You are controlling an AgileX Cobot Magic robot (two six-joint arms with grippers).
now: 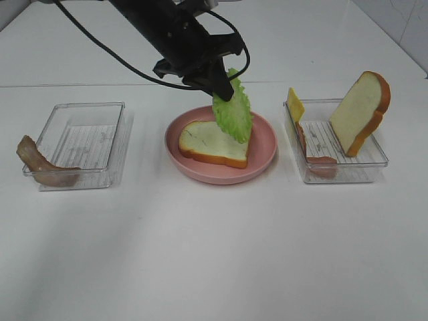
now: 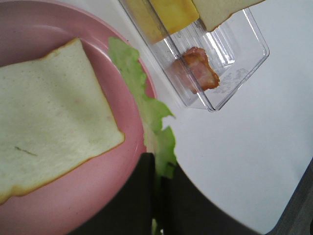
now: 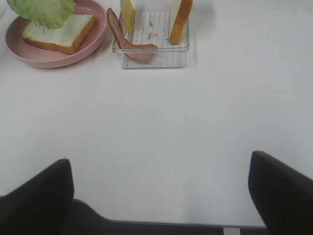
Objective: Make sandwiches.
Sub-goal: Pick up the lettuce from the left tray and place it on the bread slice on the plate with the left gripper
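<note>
My left gripper (image 1: 225,91) is shut on the top of a ruffled green lettuce leaf (image 1: 235,112), which hangs over the far right part of a bread slice (image 1: 212,143) lying flat on the pink plate (image 1: 265,155). In the left wrist view the lettuce (image 2: 141,100) runs from the shut gripper (image 2: 157,198) along the plate's rim beside the bread (image 2: 49,112). My right gripper (image 3: 159,196) stands open over bare table, its dark fingers (image 3: 34,196) wide apart with nothing between them; the exterior view does not show it.
The clear tray (image 1: 338,170) to the right holds an upright bread slice (image 1: 361,110), a yellow cheese square (image 1: 295,105) and a pinkish meat strip (image 1: 314,152). Over the rim of the clear tray (image 1: 83,144) on the left hangs a brown bacon strip (image 1: 41,164).
</note>
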